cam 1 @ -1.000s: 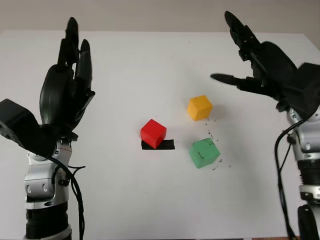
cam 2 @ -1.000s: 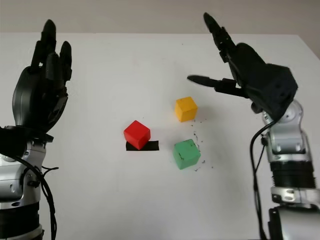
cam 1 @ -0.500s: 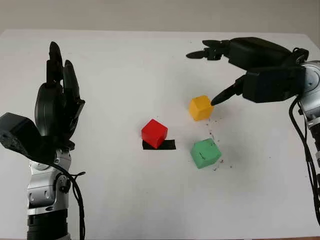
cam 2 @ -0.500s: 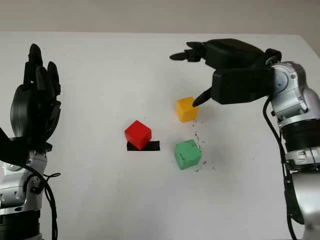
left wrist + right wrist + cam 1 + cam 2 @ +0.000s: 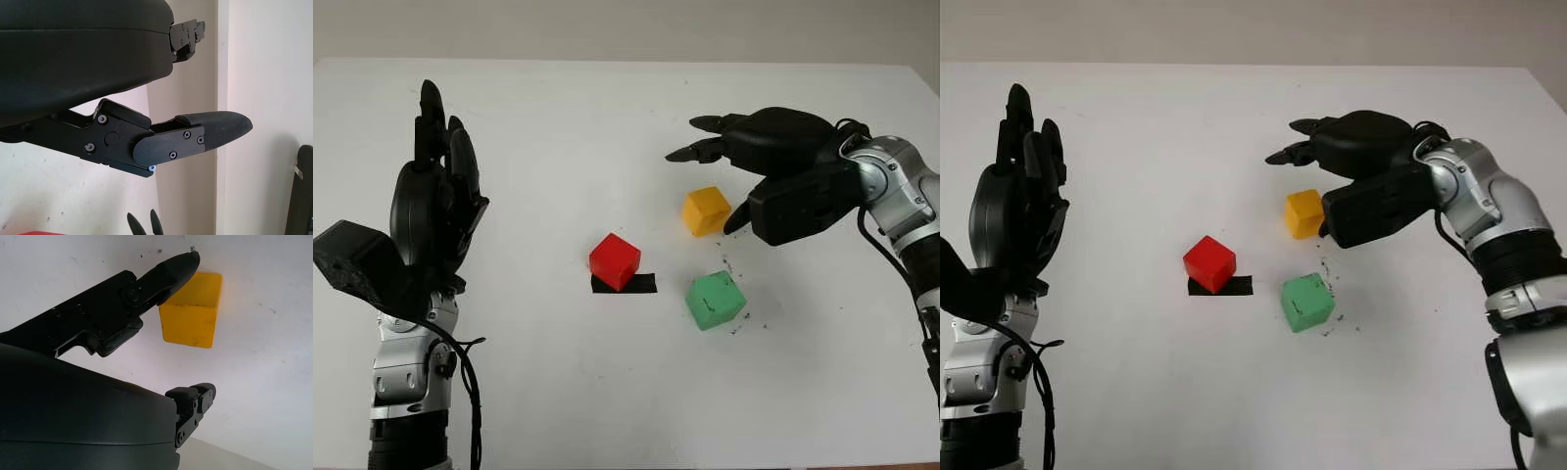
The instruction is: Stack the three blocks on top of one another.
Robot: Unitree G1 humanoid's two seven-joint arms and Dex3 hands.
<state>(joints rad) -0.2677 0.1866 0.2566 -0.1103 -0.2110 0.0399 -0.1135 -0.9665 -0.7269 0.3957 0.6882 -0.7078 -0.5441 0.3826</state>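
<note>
Right hand point(image 5: 729, 181) was open, palm down, arched over the yellow block point(image 5: 706, 211) mid-surface, thumb tip beside it, not gripping. Left hand point(image 5: 435, 211) was open, raised upright near the surface's left edge. Red block point(image 5: 614, 260) sat on black tape point(image 5: 641, 284); green block point(image 5: 715, 300) sat nearby.

a white table point(image 5: 607, 392) takes up nearly the whole scene, its far edge meeting a plain beige wall point(image 5: 607, 27). a strip of black tape point(image 5: 646, 284) lies near the middle, and small dark specks point(image 5: 736, 262), perhaps crumbs, dot the surface to its right.
</note>
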